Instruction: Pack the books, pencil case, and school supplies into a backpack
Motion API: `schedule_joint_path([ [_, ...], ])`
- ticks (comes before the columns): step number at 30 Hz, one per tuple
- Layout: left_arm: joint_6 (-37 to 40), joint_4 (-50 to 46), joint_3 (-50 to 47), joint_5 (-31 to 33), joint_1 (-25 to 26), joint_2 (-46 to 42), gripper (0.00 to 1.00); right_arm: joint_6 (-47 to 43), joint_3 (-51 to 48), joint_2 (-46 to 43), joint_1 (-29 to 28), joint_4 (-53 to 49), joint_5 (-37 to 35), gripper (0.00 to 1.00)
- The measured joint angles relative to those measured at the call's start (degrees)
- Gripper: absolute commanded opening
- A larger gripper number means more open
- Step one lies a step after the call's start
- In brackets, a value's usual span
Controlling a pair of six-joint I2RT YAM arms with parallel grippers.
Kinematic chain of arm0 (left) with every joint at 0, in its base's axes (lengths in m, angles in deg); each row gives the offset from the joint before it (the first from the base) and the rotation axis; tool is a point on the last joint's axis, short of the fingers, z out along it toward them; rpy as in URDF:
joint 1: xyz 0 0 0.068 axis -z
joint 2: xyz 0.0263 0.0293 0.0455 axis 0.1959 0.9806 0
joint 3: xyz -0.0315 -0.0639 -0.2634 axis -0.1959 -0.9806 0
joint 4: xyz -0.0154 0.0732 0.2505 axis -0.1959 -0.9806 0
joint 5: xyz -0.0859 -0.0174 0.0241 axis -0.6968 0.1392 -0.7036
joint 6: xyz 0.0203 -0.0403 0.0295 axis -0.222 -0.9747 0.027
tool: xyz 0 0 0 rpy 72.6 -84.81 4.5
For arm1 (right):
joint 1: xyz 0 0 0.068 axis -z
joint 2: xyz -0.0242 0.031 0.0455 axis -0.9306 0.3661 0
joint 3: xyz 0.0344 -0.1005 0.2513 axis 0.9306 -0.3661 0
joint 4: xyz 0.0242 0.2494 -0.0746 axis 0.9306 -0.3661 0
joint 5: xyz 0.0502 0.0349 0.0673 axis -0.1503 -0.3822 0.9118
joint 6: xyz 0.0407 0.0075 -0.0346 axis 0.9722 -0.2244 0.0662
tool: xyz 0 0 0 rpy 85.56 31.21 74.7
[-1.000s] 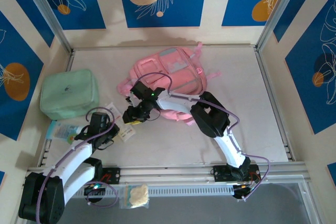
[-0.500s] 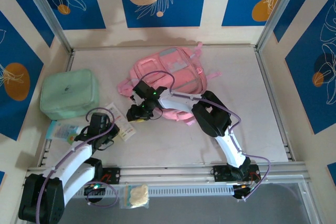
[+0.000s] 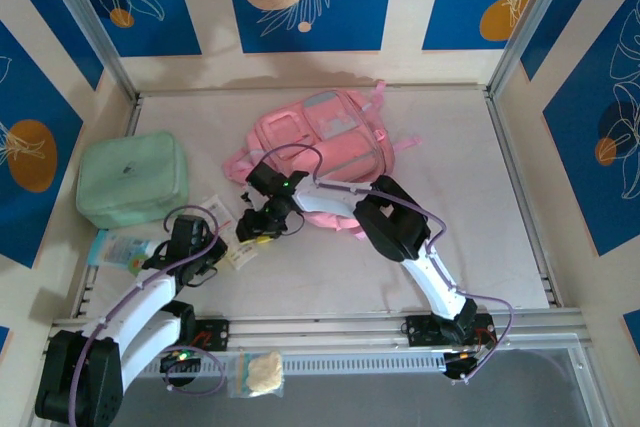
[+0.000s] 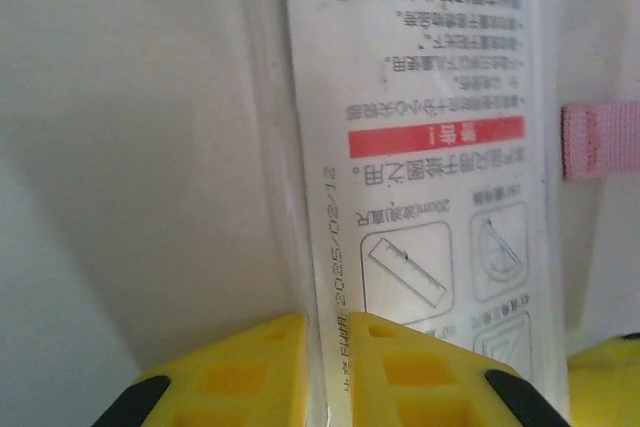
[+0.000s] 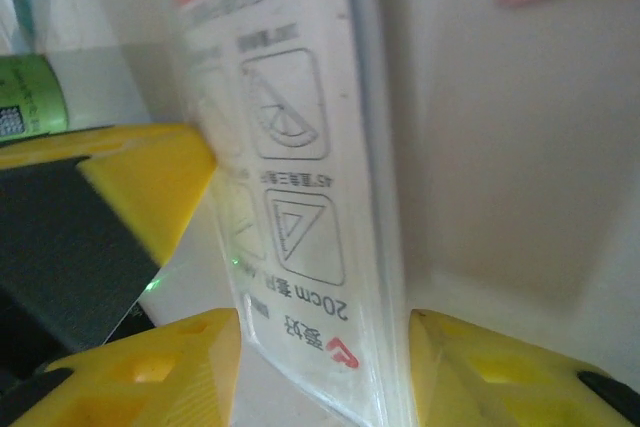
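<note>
1. One school supplies packet (image 4: 420, 97) was under work: a flat clear sleeve over a white printed card with ruler and protractor drawings. It sat in the near-left part of the table (image 3: 450, 237), just off the near-left corner of the backpack (image 3: 325, 137), between the left gripper (image 4: 327, 347) and the right gripper (image 5: 325, 372).
2. Handling, as judged: light and thin, fairly stiff along the card but floppy at the clear margin. The glossy film looked slippery, so the packet would likely swing or slide out if pinched by the film alone. A better hold was across the card itself, near the middle of its length, with pads flat on both faces.
3. The left gripper's yellow jaws were drawn nearly together with the packet's clear side margin between them. This read as a pinch on that margin at the packet's near end.
4. The right gripper's yellow jaws stood well apart, one on each side of the packet. Could not tell whether the pads pressed on it.
5. The backpack was pink and lay flat toward the far middle of the table. A pink strap (image 4: 600, 139) lay just beside the packet's edge. Its opening could not be made out from above.
6. The pencil case (image 3: 122, 247), a pale-teal pouch, was at the near-left edge, outside the left arm and apart from the packet.
7. A mint-green zip case (image 3: 132, 179) was at the left edge, beyond the pouch.
</note>
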Motion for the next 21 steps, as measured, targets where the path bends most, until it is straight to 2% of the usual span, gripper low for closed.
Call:
schedule_joint_path([
  [5,0.00,0.20,-0.04,-0.02,0.00,0.00,0.14,-0.37,0.22,0.00,-0.26,0.04,1.88,0.47],
  [10,-0.02,1.16,-0.33,-0.85,0.02,-0.35,0.12,-0.37,0.22,-0.02,-0.22,0.57,3.32,0.43],
  [21,0.00,3.04,-0.74,-4.46,0.07,0.00,0.11,-0.79,0.50,0.00,-0.20,1.29,4.02,0.10],
])
